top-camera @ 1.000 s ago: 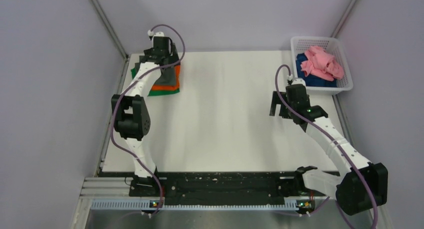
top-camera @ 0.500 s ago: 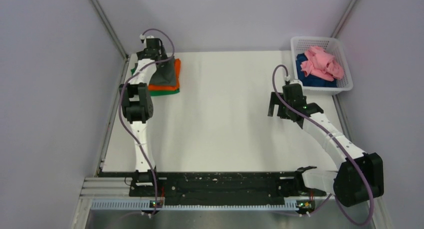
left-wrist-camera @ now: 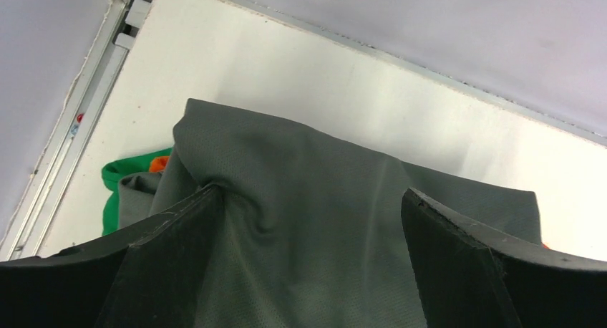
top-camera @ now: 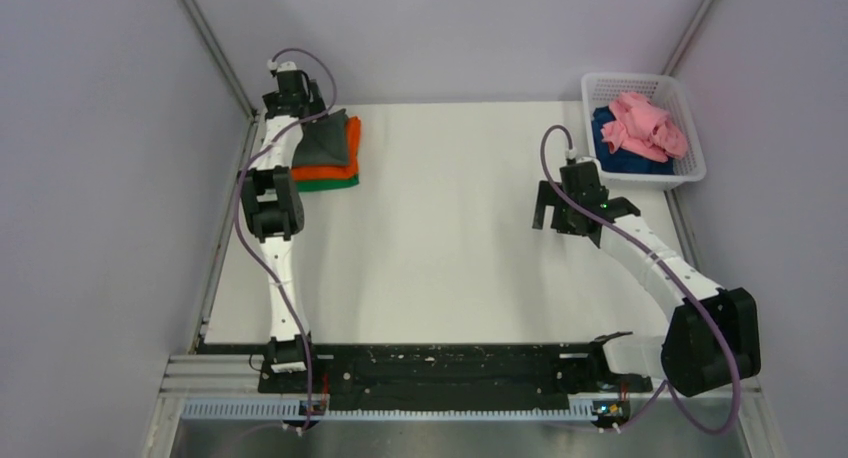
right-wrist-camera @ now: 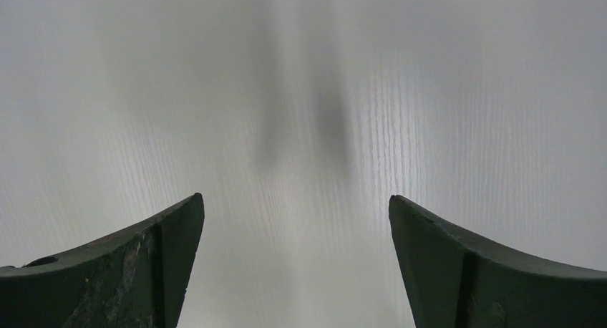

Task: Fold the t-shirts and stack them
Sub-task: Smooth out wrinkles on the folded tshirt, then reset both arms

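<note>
Your left tool (left-wrist-camera: 309, 190) is released, jaws spread wide, low over the dark grey shirt (top-camera: 333, 138) at the far left corner of the counter (top-camera: 450, 238). That shirt lies folded on top of the stack, with the orange shirt (top-camera: 325, 172) under it and the green shirt (top-camera: 335, 185) at the bottom. Nothing is grasped. In the left wrist view, though, the cloth puckers right against the inner face of the left finger, so it looks to be touching there.

The step in hand appears to be straightening the grey shirt on the stack with the open jaws. Afterwards, lift straight up rather than sweeping sideways. A finger that catches the pucker could drag the top fold open or skew the pile. Once clear, check that the grey edges sit square over the orange ones.

Your right tool (right-wrist-camera: 295, 198) is also released and empty. It hangs over bare counter near the white basket (top-camera: 640, 78) — well placed for the next shirt.

The count is five shirts, as far as the crumpled ones can be told apart:
- **In the stack:** three — one dark grey, one orange, one green.
- **In the basket:** two, with the pink shirt (top-camera: 645, 123) bunched on top of the dark blue shirt (top-camera: 607, 130).

There is one basket.
</note>
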